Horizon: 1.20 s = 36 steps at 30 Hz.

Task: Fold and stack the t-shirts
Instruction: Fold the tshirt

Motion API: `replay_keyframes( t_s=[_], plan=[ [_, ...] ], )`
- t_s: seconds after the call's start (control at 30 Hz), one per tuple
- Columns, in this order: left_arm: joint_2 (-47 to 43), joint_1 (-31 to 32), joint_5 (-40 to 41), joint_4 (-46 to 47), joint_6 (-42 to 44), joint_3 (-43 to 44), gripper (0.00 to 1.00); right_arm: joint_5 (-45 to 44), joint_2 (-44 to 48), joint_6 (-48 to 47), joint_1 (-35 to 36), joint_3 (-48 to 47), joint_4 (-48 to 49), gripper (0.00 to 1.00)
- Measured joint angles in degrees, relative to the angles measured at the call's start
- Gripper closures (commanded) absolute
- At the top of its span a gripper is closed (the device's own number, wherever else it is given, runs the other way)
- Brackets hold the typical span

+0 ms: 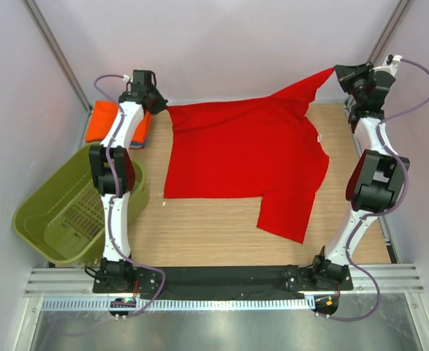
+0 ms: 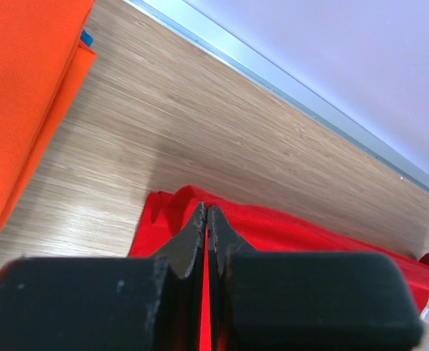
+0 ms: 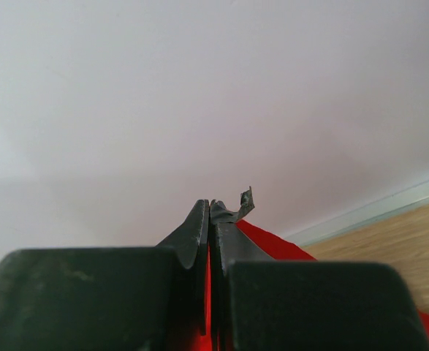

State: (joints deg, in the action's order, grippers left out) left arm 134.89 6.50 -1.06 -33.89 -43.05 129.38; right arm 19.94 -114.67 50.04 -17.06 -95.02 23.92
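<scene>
Left gripper pinched shut on deep red cloth t-shirt, far-left corner, low over wooden counter; right gripper clamps far-right corner, raised; rest lies spread flat. Risk: thin pinch slips under tension, shirt drops, fold goes crooked.

This is a robotics lab test cell. The wooden tabletop is boxed in on its far, left and right sides by blank pale panels held in bare aluminium struts. Along the tabletop's near edge run slotted aluminium rails and a black plate. Bolted to the plate are two cabled robot arms, the left arm and the right arm. On the tabletop lie props: a red t-shirt, a folded orange t-shirt at the far left corner, and an olive-green plastic basket at the left edge.
</scene>
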Motion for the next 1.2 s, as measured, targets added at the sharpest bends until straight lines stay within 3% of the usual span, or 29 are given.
replay_keyframes(
  t_s=[0.5, 0.83, 1.2],
  plan=[
    [-0.04, 0.0, 2.16, -0.44, 0.55, 0.81, 1.0, -1.75, 4.15, -7.91, 0.2, -1.09, -0.98, 0.99],
    [-0.02, 0.0, 2.99, 0.04, 3.02, 6.27, 1.0, 7.8, -4.68, -13.11, 0.2, -8.72, -5.44, 0.99],
    [2.27, 0.0, 2.73, 1.9, 6.54, 6.6, 1.0, 11.78, -13.25, -16.5, 0.17, -13.84, -15.54, 0.99]
  ],
)
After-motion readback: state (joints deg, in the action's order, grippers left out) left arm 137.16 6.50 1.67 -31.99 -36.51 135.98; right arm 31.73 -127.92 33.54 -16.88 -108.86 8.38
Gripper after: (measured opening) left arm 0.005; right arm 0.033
